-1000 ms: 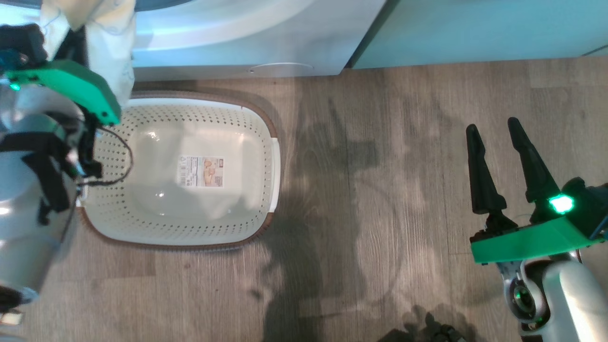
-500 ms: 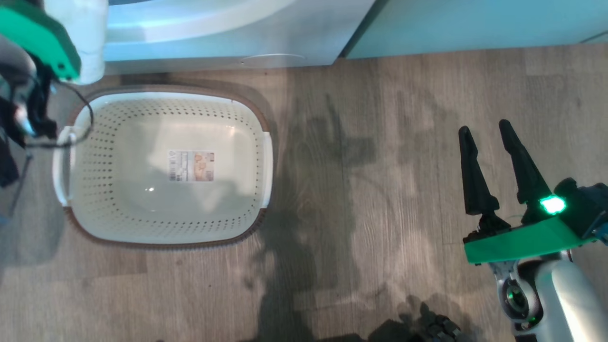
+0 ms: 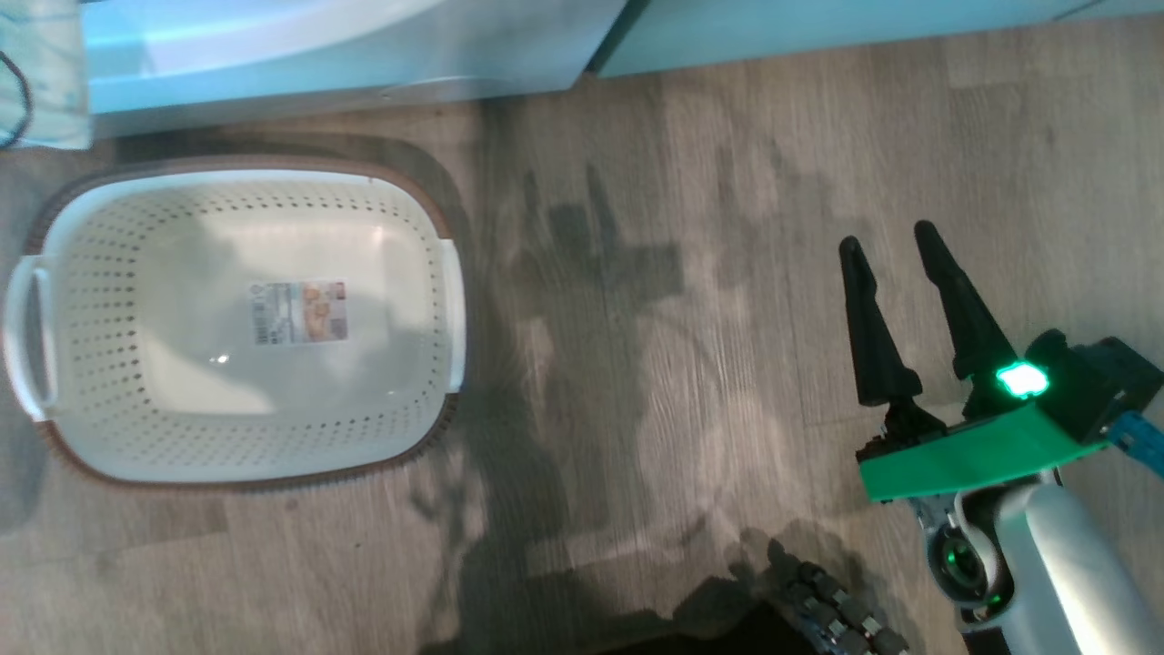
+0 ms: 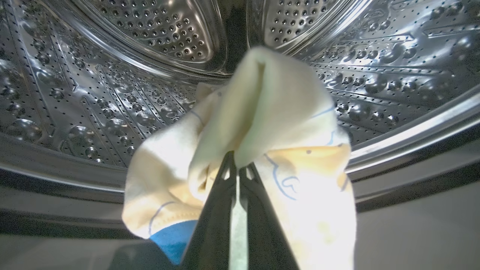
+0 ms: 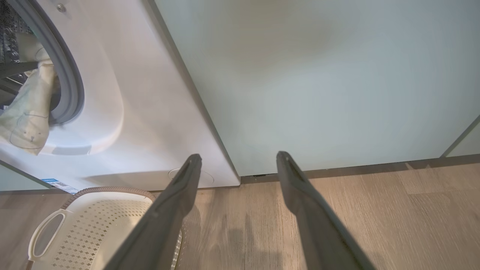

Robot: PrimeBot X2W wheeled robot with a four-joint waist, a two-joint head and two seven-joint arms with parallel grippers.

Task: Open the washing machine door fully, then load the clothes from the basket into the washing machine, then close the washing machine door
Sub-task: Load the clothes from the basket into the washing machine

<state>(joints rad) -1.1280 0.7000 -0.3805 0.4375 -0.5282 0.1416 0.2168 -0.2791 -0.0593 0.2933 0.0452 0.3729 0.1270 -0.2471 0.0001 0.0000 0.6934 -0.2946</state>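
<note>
**Count.** One garment (image 4: pixel 277 112) is in sight, pale yellow with a blue patch and thin blue lines. There is one basket (image 3: pixel 118 400), cream with a brown rim, two white handles (image 3: pixel 23 337) and one label sticker (image 3: pixel 300 312) on its floor. There is one washing machine (image 5: pixel 142 112), white, with a grey ring (image 5: pixel 73 86) round its mouth. There are two grippers.

**Left gripper** (image 4: pixel 237 161). The fingers are pressed together, pinching a fold of the garment. The garment hangs at the machine's mouth, across the lower part of the grey ring, with the steel drum (image 4: pixel 112 93) behind it. It blocks the middle of the left wrist view.

**Right gripper** (image 3: pixel 888 238). The fingers are spread and hold nothing. It is over bare wooden floor (image 3: pixel 691 273), well apart from the basket.

**Surroundings.** The basket stands on the floor just in front of the machine's base. A pale green cabinet (image 5: pixel 318 75) adjoins the machine's side.
</note>
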